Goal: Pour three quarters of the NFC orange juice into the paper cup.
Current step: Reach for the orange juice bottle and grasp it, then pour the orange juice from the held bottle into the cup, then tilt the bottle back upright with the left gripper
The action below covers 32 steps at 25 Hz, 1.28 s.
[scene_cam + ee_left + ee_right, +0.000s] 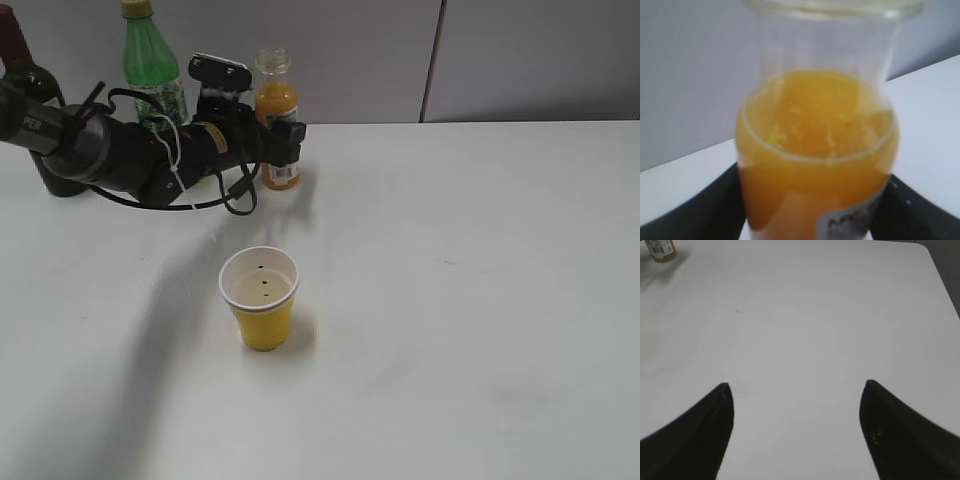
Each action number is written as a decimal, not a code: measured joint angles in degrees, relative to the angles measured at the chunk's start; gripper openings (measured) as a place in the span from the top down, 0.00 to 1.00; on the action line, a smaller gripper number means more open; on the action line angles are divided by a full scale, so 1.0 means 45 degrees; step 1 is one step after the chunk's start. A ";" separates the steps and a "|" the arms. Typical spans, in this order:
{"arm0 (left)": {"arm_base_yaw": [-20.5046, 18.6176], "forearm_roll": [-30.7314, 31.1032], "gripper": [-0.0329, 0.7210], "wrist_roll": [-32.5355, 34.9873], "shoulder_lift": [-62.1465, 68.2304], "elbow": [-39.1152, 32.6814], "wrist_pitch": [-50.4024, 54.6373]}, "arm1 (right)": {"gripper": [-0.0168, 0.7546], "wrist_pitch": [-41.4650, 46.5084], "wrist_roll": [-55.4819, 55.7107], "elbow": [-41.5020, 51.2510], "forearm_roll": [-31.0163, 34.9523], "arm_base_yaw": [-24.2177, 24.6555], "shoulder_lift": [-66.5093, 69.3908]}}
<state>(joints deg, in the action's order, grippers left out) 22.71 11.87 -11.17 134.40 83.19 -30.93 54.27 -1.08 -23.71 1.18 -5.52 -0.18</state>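
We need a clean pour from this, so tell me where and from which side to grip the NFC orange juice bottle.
Grip the NFC orange juice bottle around its round body, below the neck. It stands upright and uncapped, so a level grip from the side should keep it steady. Come from its left, where the left gripper already straddles it; the paper cup stands in front, and tipping toward it looks unobstructed.

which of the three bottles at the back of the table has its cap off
The short clear orange juice bottle, whose wide neck stands open. The taller green bottle wears a yellow cap; the dark wine bottle looks closed.
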 joint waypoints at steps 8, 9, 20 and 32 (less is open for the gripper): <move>0.0008 -0.0081 0.32 0.0000 0.0009 0.0000 -0.0014 | 0.21 0.0000 0.0000 0.0000 0.0000 0.0000 0.0000; 0.0008 -0.0089 0.32 0.0000 0.0009 0.0000 -0.0014 | 0.21 0.0000 0.0000 0.0000 0.0000 0.0000 0.0000; 0.0008 -0.0132 0.32 0.0000 -0.0425 -0.0150 0.0764 | 0.21 0.0000 0.0000 0.0000 0.0000 0.0000 0.0000; 0.0008 -0.0689 0.32 0.0565 -0.3326 -0.4548 -0.1430 | 0.21 0.0000 0.0000 0.0000 0.0000 0.0000 0.0000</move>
<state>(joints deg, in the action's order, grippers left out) 22.75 8.77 -8.63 119.43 62.73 -37.37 54.27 -1.08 -23.71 1.18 -5.52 -0.18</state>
